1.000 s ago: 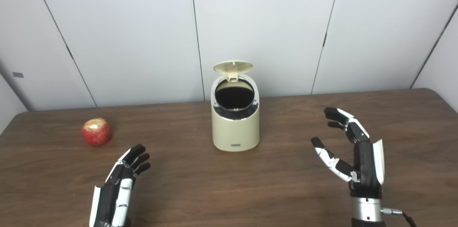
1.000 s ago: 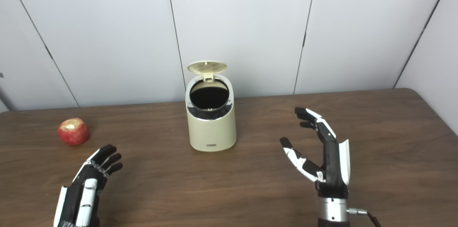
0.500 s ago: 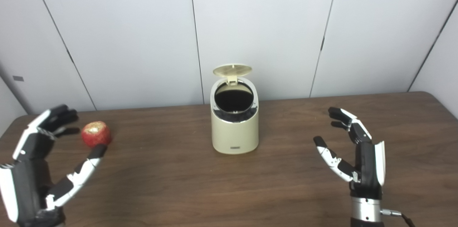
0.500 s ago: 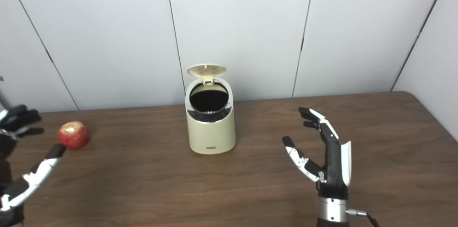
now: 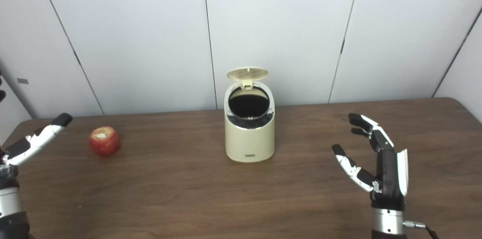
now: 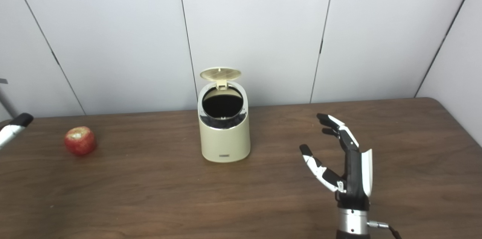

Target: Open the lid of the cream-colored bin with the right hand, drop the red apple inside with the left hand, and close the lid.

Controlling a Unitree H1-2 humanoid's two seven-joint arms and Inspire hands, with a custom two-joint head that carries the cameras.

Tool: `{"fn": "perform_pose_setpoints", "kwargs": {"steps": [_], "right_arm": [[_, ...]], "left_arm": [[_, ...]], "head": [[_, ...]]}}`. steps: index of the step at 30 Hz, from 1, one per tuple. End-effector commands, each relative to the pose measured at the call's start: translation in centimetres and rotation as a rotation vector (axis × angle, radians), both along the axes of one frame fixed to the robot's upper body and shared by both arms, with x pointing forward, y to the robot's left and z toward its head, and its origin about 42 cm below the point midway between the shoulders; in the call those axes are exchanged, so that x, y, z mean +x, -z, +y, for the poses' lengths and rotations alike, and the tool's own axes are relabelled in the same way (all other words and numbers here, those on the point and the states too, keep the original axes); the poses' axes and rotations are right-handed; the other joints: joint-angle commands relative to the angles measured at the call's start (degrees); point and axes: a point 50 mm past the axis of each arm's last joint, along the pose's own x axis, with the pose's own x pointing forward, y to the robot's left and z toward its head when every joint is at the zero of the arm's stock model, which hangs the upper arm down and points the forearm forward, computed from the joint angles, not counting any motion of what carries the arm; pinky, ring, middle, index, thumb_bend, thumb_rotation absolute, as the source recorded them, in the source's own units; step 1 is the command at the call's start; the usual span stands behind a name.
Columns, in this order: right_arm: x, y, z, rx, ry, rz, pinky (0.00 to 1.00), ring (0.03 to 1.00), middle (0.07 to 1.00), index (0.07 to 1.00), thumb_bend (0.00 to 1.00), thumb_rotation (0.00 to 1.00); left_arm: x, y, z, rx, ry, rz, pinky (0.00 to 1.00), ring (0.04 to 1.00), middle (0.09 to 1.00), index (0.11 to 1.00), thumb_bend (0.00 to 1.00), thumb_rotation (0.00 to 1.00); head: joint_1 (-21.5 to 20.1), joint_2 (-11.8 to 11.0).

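The cream-colored bin [image 5: 249,133] stands mid-table near the wall, its round lid [image 5: 247,73] flipped up at the back and its dark inside showing. The red apple [image 5: 104,140] lies on the wood to the bin's left. My left hand [image 5: 32,142] is at the picture's left edge, left of the apple and apart from it, fingers spread, holding nothing; most of it is cut off. My right hand [image 5: 376,160] hovers to the bin's right, palm turned left, open and empty.
The brown wooden table [image 5: 241,201] runs across the view, its far edge against a white panelled wall [image 5: 282,24]. Its right corner curves off at the far right.
My left hand swung from the table's front out to the far left edge and rose, partly leaving view. The camera drifted slightly. Right hand, bin and apple stayed put.
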Motion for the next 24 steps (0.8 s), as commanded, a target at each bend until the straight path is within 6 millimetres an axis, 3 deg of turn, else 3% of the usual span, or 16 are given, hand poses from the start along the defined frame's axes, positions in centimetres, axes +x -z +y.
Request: {"fn": "perform_pose_setpoints", "kwargs": {"steps": [1,2,3,6,8,10,12,14,17,21,24], "right_arm": [[0.2,0.8,-2.7,-0.085,0.039,0.007,0.64,0.725,0.737,0.720,0.23,0.16],[0.2,0.7,-2.9,-0.090,0.046,0.004,0.63,0.719,0.732,0.713,0.23,0.14],[0.2,0.6,-3.1,-0.089,0.050,0.002,0.62,0.713,0.728,0.708,0.23,0.13],[0.1,0.2,-3.6,-0.084,0.053,-0.003,0.57,0.672,0.702,0.697,0.22,0.19],[0.0,-0.2,-3.9,-0.085,0.053,-0.004,0.55,0.660,0.692,0.689,0.21,0.27],[-0.1,-0.4,-4.4,-0.086,0.050,0.003,0.57,0.677,0.706,0.698,0.20,0.31],[-0.3,-0.9,-4.6,-0.090,0.049,0.004,0.56,0.679,0.709,0.701,0.19,0.34],[-0.4,-1.2,-4.8,-0.089,0.048,0.002,0.48,0.624,0.675,0.699,0.18,0.36],[-0.5,-1.4,-5.1,-0.092,0.055,0.015,0.43,0.591,0.653,0.677,0.26,0.56],[-0.4,-1.3,-5.7,-0.075,0.057,0.030,0.52,0.665,0.696,0.665,0.34,0.63],[-0.2,-1.2,-6.2,-0.081,0.052,0.025,0.53,0.681,0.712,0.679,0.33,0.65]], "left_arm": [[1.5,-1.5,0.2,0.010,0.024,-0.010,0.62,0.834,0.914,0.972,1.00,0.33],[1.8,-1.1,0.0,-0.006,0.027,0.012,0.55,0.794,0.895,0.974,1.00,0.35],[2.2,-0.6,-0.3,-0.039,0.043,0.032,0.56,0.812,0.901,0.975,1.00,0.35],[3.0,1.1,-1.2,-0.104,0.050,0.071,0.72,0.894,0.944,0.989,0.99,0.35],[3.6,3.1,-1.0,-0.125,0.036,0.087,0.84,0.931,0.958,0.998,0.99,0.41],[4.1,5.1,-0.5,-0.131,0.007,0.102,0.90,0.942,0.959,1.000,0.99,0.48],[4.7,7.2,0.6,-0.135,-0.035,0.124,0.91,0.943,0.957,1.000,1.00,0.52],[5.0,8.3,1.0,-0.142,-0.060,0.133,0.90,0.941,0.964,1.000,1.00,0.55],[5.3,9.3,1.3,-0.146,-0.078,0.147,0.89,0.938,0.971,1.000,1.00,0.54],[6.0,10.6,1.6,-0.105,-0.129,0.189,0.90,0.941,0.974,1.000,1.00,0.56],[6.4,11.4,1.3,-0.106,-0.142,0.210,0.89,0.938,0.964,1.000,1.00,0.57]], "head": [[0.7,0.0],[2.1,-0.2],[3.7,-0.4],[7.8,-0.9],[10.6,-1.2],[12.4,-1.5],[14.7,-1.8],[16.2,-1.9],[18.6,-2.2],[22.1,-2.7],[23.3,-2.9]]}}
